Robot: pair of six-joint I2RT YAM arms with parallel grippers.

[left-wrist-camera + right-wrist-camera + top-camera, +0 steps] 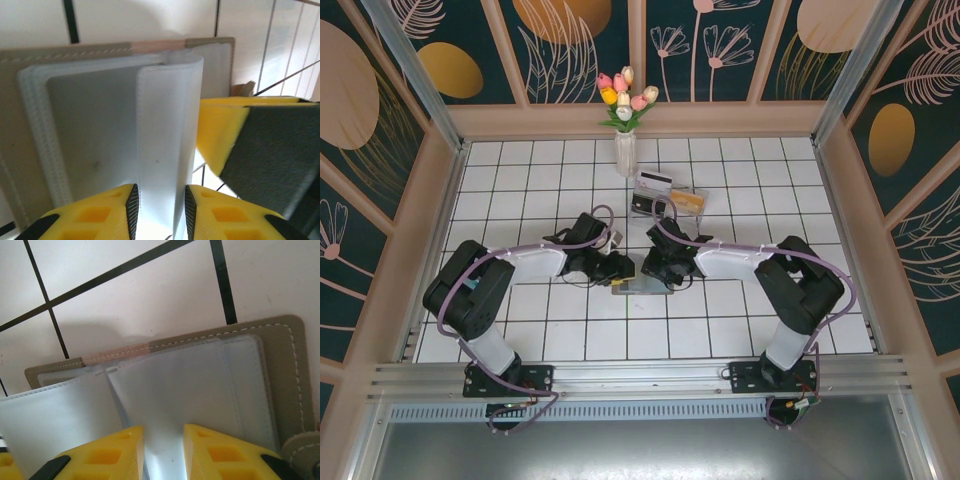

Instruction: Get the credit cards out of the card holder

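The card holder (642,287) lies open on the white tiles between my two arms, grey-tan outside with translucent white sleeves inside. My left gripper (160,200) is part open around one raised sleeve leaf of the card holder (90,135), which stands upright between the pads. My right gripper (163,440) is part open over another sleeve of the card holder (200,385), and the plastic lies smooth between its fingers. From above, the left gripper (620,272) and right gripper (660,270) face each other over the holder. A tan-yellow credit card (691,201) and a pale striped one (653,181) lie at the back.
A clear tray (670,197) holds the cards behind the grippers. A white vase of tulips (625,150) stands just beyond it by the back wall. The right gripper's yellow finger (225,130) crowds the left wrist view. Walls close in the tiled floor.
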